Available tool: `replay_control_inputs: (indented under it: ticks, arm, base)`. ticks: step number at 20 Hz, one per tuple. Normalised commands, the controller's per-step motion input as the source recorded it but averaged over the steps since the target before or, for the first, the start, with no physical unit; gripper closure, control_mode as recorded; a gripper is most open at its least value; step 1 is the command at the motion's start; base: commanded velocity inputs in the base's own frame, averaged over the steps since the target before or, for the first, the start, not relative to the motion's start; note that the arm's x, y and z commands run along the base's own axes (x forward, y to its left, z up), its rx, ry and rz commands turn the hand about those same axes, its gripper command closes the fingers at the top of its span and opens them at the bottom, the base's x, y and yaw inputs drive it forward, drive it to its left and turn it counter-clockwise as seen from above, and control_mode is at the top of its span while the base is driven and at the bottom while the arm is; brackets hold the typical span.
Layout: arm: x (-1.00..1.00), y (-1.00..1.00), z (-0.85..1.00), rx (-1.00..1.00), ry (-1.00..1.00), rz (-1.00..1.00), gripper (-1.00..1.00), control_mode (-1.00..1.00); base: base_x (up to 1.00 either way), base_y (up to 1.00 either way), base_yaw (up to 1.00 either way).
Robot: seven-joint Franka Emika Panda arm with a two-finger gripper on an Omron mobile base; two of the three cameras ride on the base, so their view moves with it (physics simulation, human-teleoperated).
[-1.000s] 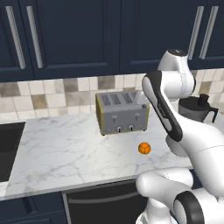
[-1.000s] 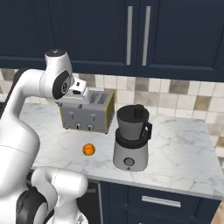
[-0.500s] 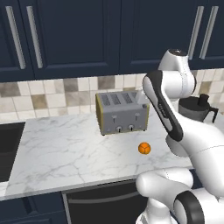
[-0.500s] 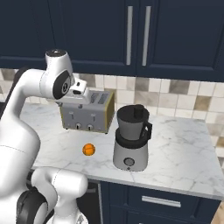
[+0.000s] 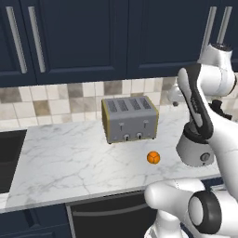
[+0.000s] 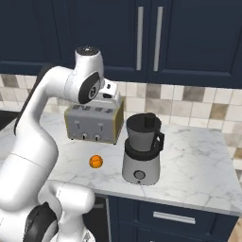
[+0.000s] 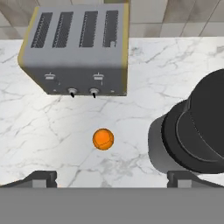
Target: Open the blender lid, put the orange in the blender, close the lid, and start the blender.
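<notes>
While your gripper (image 7: 112, 178) hangs released, the orange (image 7: 103, 139) sits between toaster (image 7: 76, 48) and lidded blender (image 7: 192, 131).

Seen from above, the orange (image 7: 103, 139) lies on the worktop (image 7: 39, 127) between the open jaws, just ahead of them; the toaster (image 7: 76, 48) stands farther ahead, left of centre; the blender (image 7: 192, 131), lid (image 7: 210, 111) on it, stands right of the orange, by the right jaw.
</notes>
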Motion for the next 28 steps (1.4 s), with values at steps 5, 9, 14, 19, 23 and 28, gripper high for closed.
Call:
replay_control_inputs:
  ticks: [5,9,14,19,23,28]
  arm:
    - [0.00,-0.88,-0.10,0.00,0.01,-0.02,-1.00,-1.00]
    - [0.00,-0.99,-0.18,0.00,0.02,-0.04,-1.00,-1.00]
    - [0.00,-0.95,-0.08,0.02,0.00,-0.03,-1.00,-1.00]
    - [0.00,-0.32,0.00,0.01,-0.07,0.00,-1.00,-1.00]
    - [0.14,0.00,0.00,0.00,-0.01,0.00,-1.00,-1.00]
    - [0.16,0.00,-0.03,0.00,0.00,0.00,-1.00,-1.00]
  base:
    - [0.00,0.00,0.00]
    - [0.00,0.00,0.00]
    - [0.00,0.00,0.00]
    - [0.00,0.00,0.00]
    - [0.00,0.00,0.00]
    - [0.00,0.00,0.00]
